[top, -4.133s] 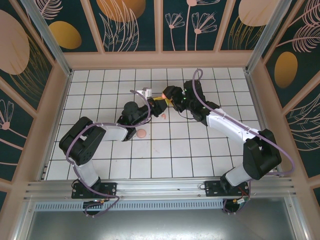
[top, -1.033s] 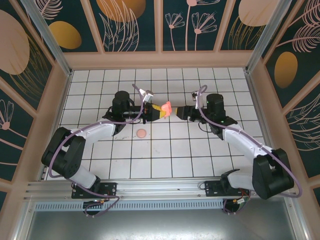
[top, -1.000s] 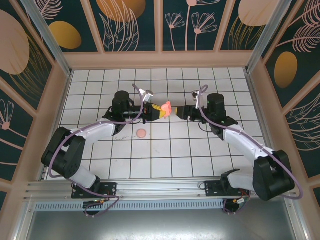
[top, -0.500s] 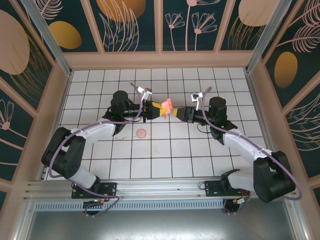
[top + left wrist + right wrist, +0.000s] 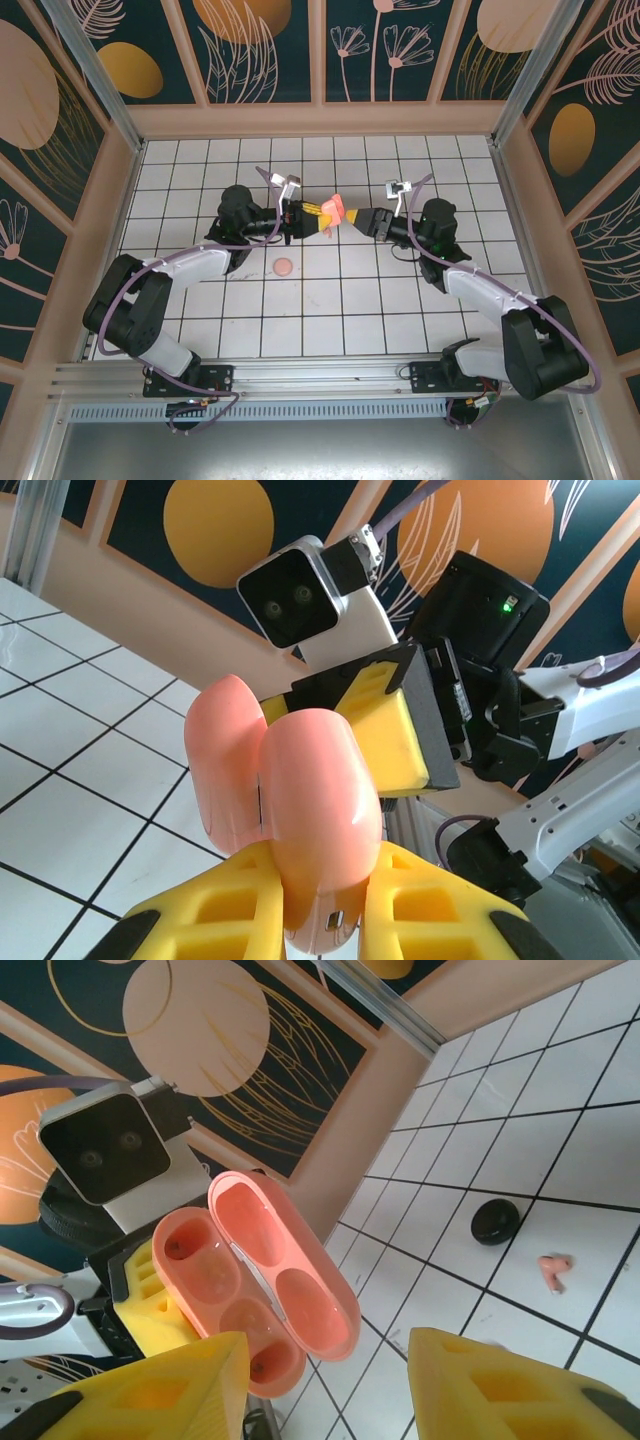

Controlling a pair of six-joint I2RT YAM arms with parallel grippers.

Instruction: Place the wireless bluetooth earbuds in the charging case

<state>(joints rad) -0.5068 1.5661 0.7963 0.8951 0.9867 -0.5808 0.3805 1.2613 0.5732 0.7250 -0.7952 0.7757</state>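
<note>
case [image 5: 262, 1278] x1 in left hand [image 5: 316, 912] | right hand [image 5: 330, 1385] parted | coral earbud [image 5: 553, 1270] x1

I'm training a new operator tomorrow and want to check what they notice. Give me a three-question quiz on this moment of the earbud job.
1. Multiple choice: what does the left gripper clamp? A) nothing B) the coral charging case C) a cloth
2. True or false: the case's lid is shut.
3. Fill in: a loose coral earbud lies on the white ___.

Key: 1 B. 2 False, it stands open. 3 tiles.
</note>
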